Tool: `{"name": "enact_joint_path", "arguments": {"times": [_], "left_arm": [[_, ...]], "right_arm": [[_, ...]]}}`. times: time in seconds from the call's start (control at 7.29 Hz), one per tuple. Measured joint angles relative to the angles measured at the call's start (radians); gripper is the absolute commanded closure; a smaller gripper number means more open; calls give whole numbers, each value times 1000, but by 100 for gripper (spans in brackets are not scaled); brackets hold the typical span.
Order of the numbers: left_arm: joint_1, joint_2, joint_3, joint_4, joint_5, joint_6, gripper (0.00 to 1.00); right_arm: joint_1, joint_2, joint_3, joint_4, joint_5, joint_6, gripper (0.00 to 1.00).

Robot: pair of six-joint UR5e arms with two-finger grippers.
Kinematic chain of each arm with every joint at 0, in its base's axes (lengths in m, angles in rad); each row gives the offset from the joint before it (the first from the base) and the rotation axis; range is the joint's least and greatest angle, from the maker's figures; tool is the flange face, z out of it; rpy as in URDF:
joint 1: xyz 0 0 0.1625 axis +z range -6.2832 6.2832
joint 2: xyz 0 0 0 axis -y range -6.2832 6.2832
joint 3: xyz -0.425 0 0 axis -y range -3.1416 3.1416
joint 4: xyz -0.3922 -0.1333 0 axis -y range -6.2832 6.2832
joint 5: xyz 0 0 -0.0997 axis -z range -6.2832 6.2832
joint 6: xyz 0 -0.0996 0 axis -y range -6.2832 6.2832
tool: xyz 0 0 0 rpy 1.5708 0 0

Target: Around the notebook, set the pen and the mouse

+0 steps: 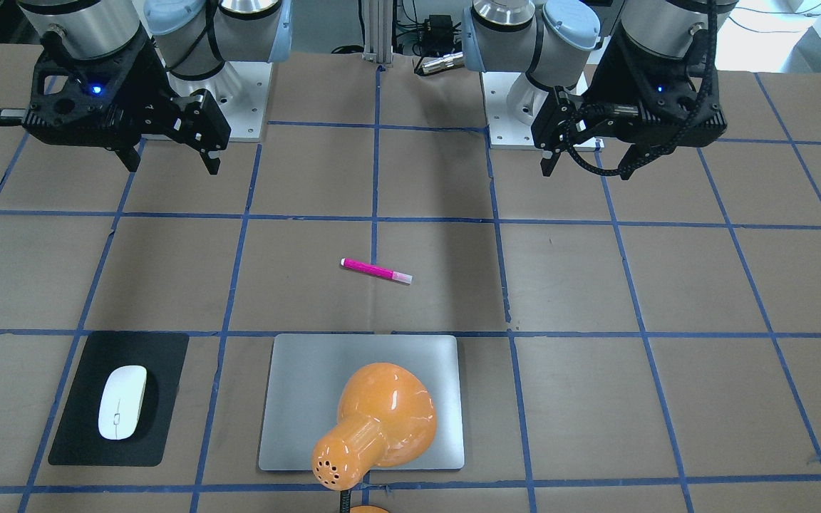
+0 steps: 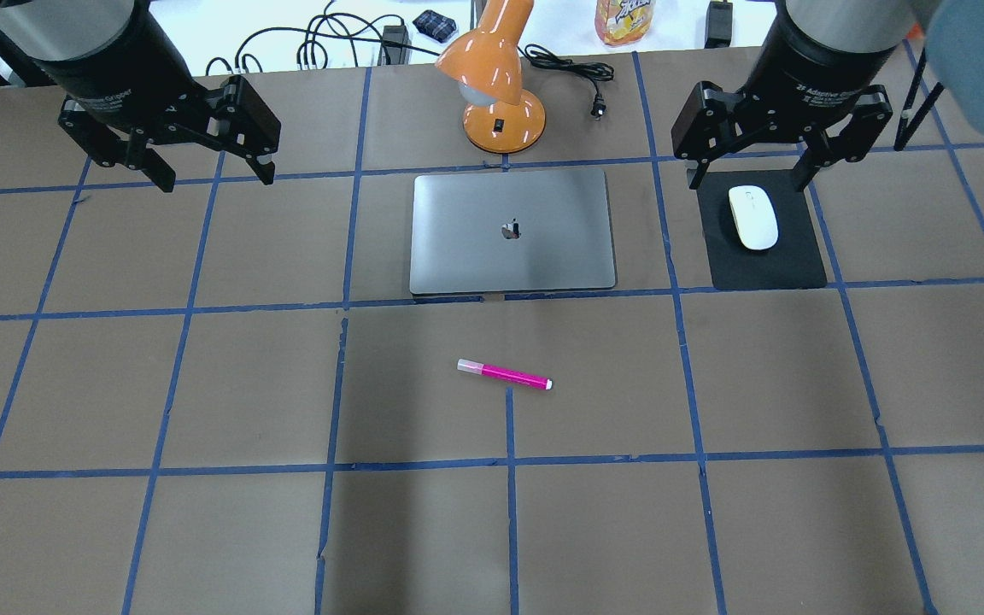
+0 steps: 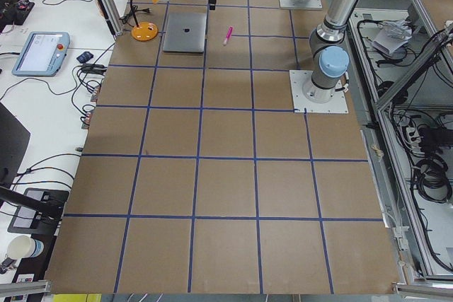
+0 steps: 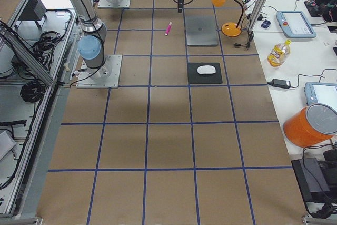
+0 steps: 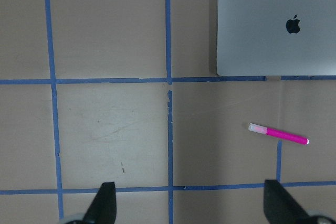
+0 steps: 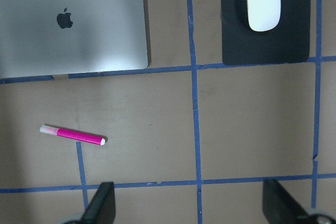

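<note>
The left pincer (image 2: 215,179) and the right pincer (image 2: 748,182) both hang raised above the desk (image 2: 202,384), jaws spread wide and holding nothing, probably so that each wrist camera takes in the layout. The pen (image 2: 505,374) lies flat on the near side of the notebook (image 2: 512,231), apart from it. The mouse (image 2: 753,217) rests on a black mat (image 2: 765,266) to the notebook's right, so the right arm seems best placed for it.
</note>
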Motion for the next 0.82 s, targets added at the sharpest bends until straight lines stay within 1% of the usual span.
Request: {"name": "enact_joint_path", "arguments": {"times": [0.27, 0.82], "left_arm": [[1, 7, -2, 4, 62, 3, 0], [3, -9, -1, 12, 77, 3, 0]], "right_arm": [[0, 0, 0, 0, 0, 0, 0], [1, 0, 0, 0, -1, 0, 0]]}}
